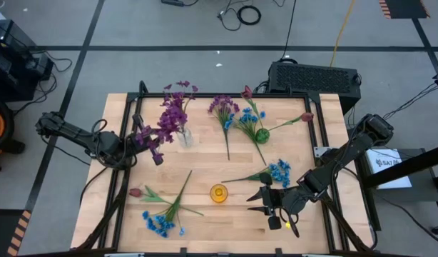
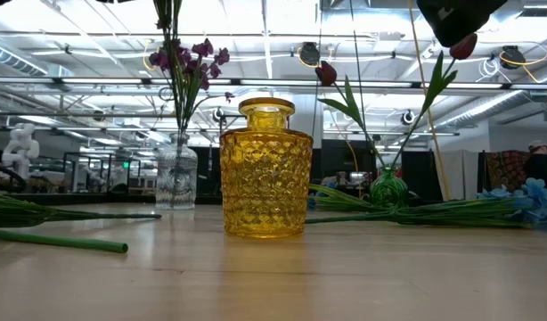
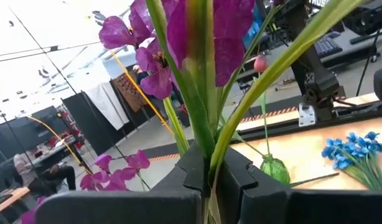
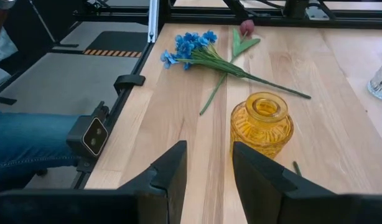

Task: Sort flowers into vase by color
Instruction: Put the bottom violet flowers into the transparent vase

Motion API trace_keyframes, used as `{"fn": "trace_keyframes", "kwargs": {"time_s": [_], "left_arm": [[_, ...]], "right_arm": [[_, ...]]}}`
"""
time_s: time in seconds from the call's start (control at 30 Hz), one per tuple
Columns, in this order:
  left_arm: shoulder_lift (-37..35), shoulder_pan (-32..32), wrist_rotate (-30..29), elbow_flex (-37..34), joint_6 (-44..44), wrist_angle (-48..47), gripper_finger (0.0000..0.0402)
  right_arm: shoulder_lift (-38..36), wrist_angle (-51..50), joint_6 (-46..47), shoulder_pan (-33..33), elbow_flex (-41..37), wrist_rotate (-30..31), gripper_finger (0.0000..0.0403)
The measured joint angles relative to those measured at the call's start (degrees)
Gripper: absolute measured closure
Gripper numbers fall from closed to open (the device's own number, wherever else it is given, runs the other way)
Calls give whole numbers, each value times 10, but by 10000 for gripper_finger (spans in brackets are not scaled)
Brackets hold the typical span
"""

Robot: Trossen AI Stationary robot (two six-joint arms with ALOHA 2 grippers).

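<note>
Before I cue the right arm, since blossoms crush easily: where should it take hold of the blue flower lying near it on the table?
Grip the blue flower on its thin green stem, away from the blossom cluster. It lies flat, stem running toward the table's middle, so the right gripper should probably come straight down, fingers across the stem.

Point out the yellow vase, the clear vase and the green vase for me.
yellow vase (image 2: 265, 183), low view, middle of its patterned body.
clear vase (image 2: 176, 178), low view, its glass body.
green vase (image 1: 262, 134), high view, its round top.

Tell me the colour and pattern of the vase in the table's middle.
The vase is amber-yellow glass with a raised diamond pattern; low view shows it best.
</note>
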Motion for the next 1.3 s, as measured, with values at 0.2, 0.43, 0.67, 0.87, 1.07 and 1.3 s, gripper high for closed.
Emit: {"fn": "trace_keyframes", "kwargs": {"time_s": [0.2, 0.43, 0.67, 0.87, 1.07, 1.3], "left_arm": [[0, 0, -1, 0, -2, -3, 384], [0, 0, -7, 0, -7, -17, 385], [11, 23, -5, 0, -8, -19, 385], [28, 39, -3, 0, -9, -16, 385], [29, 50, 0, 0, -37, -24, 383], [29, 70, 6, 0, -84, -54, 378]], "right_arm": [[0, 0, 0, 0, 0, 0, 283], [0, 1, 2, 0, 0, 0, 283], [0, 1, 0, 0, 0, 0, 283], [0, 1, 0, 0, 0, 0, 283], [0, 1, 0, 0, 0, 0, 283], [0, 1, 0, 0, 0, 0, 283]]}}
